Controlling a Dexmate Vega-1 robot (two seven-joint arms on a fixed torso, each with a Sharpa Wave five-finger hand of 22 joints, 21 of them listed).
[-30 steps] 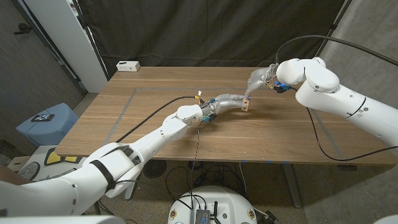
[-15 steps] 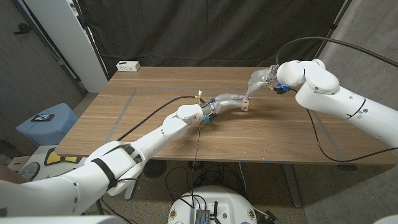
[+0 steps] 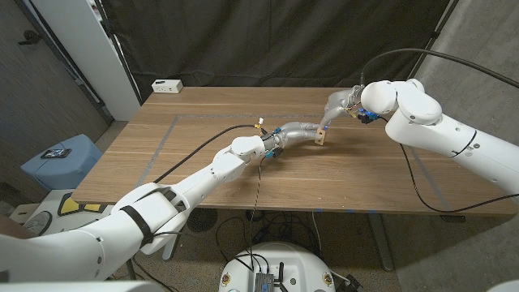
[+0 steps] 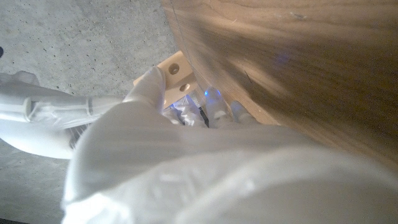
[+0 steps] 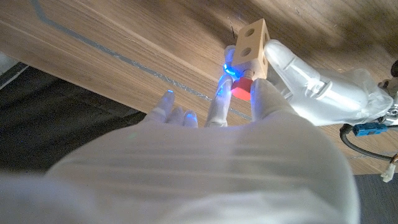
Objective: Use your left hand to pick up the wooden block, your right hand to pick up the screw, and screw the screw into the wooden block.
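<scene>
over grained wood table (image 3: 203,162), pale drilled wooden block (image 5: 251,38), gloved left hand (image 5: 323,93)

Left arm stretched from the lower left across the table, left hand (image 3: 298,130) at mid-table, fingers closed around the block (image 3: 321,135). Right arm bent in from the right, right hand (image 3: 336,104) just above and beside the left, fingertips (image 5: 231,71) meeting the block. Hands nearly touching. Screw not discernible.
</scene>
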